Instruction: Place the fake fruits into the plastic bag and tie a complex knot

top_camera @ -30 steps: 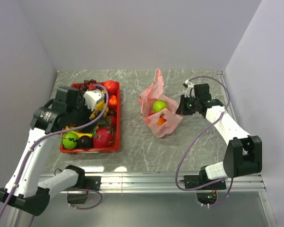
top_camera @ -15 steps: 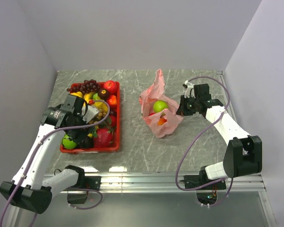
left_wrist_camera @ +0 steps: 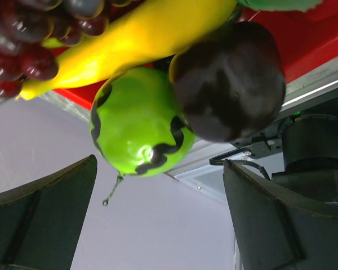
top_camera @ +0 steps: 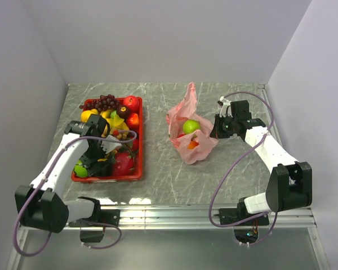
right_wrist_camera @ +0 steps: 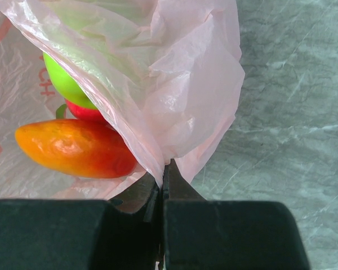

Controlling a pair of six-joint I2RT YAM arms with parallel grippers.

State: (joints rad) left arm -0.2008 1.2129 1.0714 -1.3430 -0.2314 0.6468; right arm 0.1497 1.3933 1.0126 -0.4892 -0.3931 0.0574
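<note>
Right now my left gripper (left_wrist_camera: 159, 169) is standing spread as wide as it goes. Its dark fingers (left_wrist_camera: 45, 214) are framing open air and touching nothing that I can make out. It is hanging low over the red tray (top_camera: 107, 178) and facing back toward the near edge of the table (top_camera: 169, 169). A green fruit with dark markings (left_wrist_camera: 135, 129) and a dark plum-like fruit (left_wrist_camera: 228, 81) are sitting just ahead of the jaws. A yellow banana-shaped fruit (left_wrist_camera: 141, 36) is lying above them, and purple grapes (left_wrist_camera: 22, 50) are crowding the corner of the left wrist view. My left arm is rising from its base, bending at the elbow beside the tray's left rim and folding down among the fake fruits (top_camera: 121, 138) piled there.

My right gripper (right_wrist_camera: 163, 175) is pressed together, pinching a fold of the plastic bag (right_wrist_camera: 180, 84) at its right side. My right arm is reaching forward and leftward from its base, with the wrist sitting low over the table.

The bag is lying on the table between the tray and my right gripper, well apart from the tray, with one flap of film standing up at the far side. Inside it a green apple (right_wrist_camera: 65, 84), a red fruit (right_wrist_camera: 84, 111) and an orange-red mango (right_wrist_camera: 73, 147) are showing through the film. Some red printing (right_wrist_camera: 45, 79) is showing on the bag's far wall, too partial and creased for me to read.
</note>
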